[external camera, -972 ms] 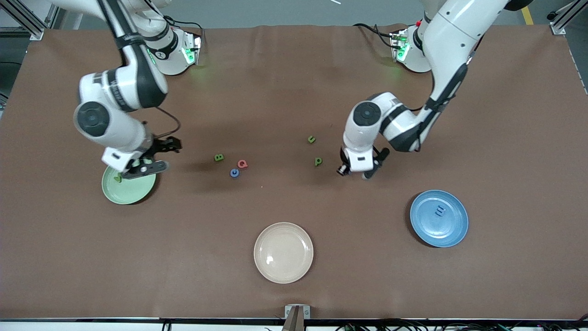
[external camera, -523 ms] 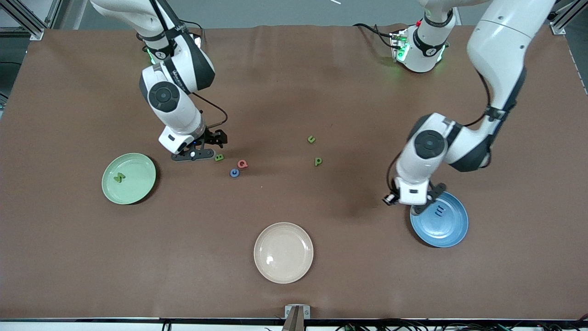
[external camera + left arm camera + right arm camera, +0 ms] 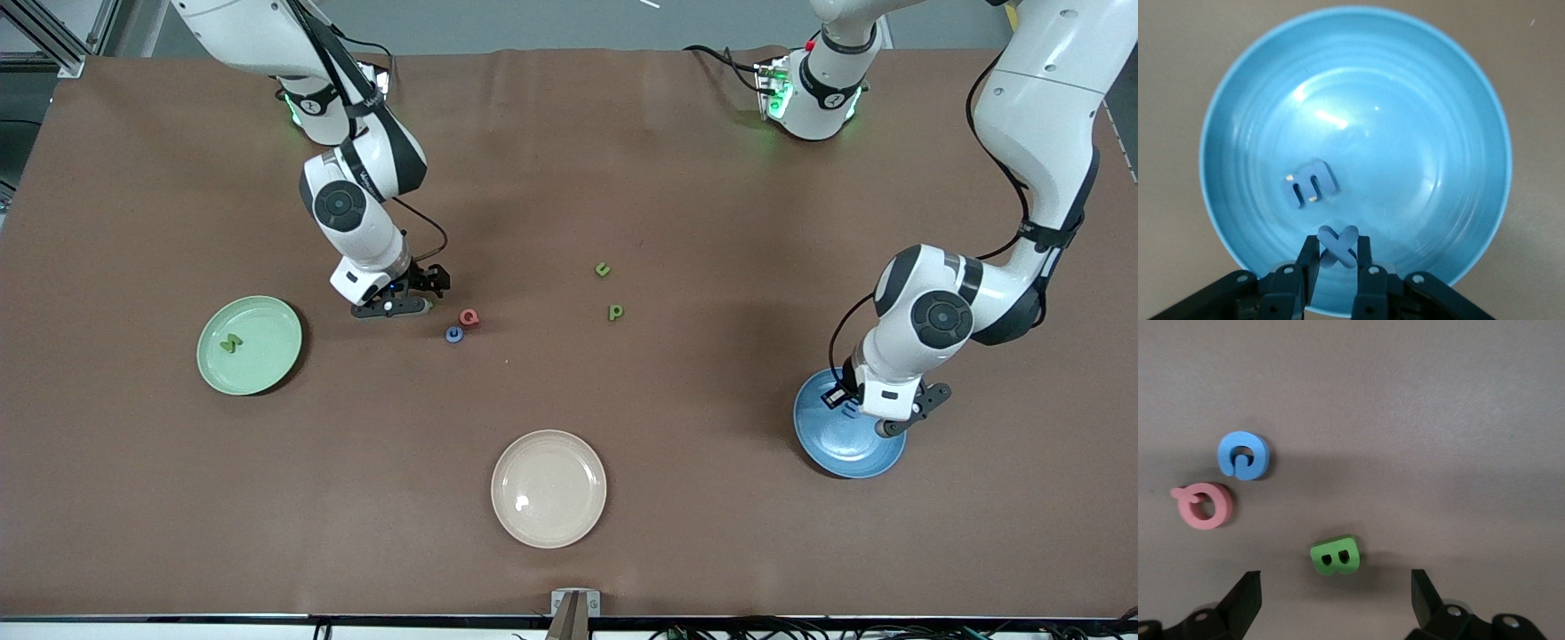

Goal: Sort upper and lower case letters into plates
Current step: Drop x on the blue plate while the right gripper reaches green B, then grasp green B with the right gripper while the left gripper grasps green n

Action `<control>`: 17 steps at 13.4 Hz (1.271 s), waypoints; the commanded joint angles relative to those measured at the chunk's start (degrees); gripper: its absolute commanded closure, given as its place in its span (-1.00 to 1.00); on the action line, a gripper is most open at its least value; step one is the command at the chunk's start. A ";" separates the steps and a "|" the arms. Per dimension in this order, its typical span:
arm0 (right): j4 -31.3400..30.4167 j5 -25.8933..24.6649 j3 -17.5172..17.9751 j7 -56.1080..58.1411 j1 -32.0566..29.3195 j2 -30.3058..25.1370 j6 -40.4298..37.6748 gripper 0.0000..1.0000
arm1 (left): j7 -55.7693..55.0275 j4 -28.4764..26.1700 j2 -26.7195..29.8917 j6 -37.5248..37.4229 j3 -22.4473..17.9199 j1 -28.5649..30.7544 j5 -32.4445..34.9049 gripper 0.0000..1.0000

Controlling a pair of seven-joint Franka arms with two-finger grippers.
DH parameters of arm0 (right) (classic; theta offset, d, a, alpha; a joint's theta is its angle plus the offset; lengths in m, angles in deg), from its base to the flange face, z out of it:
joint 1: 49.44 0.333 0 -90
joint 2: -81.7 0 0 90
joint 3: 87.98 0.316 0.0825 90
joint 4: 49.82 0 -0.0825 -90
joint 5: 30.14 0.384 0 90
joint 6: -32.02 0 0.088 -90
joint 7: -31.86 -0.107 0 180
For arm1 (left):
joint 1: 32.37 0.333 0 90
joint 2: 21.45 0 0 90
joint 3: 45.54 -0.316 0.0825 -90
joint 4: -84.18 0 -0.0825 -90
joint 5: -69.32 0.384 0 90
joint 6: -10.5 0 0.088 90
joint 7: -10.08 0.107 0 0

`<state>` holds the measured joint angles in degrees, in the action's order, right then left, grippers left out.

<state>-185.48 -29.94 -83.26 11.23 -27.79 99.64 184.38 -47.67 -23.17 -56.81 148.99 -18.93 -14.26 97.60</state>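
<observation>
The green plate holds a green letter. The right gripper, now over the green B, has fingers spread wide. The left gripper has carried a blue x, still pinched, over the blue plate.

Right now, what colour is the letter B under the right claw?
Green. The letter B shows best in the right wrist view, between the open fingers of the right claw.
</observation>
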 commanded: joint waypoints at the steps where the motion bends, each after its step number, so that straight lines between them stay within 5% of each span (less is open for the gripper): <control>1: -0.13 0.93 -0.41 -0.46 0.94 1.14 1.18 -0.87 | -1.66 0.39 0.64 -0.50 0.63 -0.53 1.34 -1.00; 6: 0.75 0.76 -0.50 -0.20 2.69 1.75 1.18 -0.69 | -8.32 -0.23 1.43 -1.03 6.33 -3.42 0.47 -1.00; 10: 1.63 0.06 -0.68 0.15 2.61 2.98 1.18 -0.65 | -21.42 0.04 -0.14 -0.94 6.34 -15.27 1.34 -0.99; 17: 2.59 -0.21 -1.20 0.50 1.99 4.12 1.18 -0.65 | -22.68 4.15 -5.33 -0.06 5.99 -27.85 1.35 -0.77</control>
<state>-183.89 -29.98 -84.38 11.33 -25.63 102.37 185.23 -70.73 -22.26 -60.10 148.88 -12.43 -39.11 97.60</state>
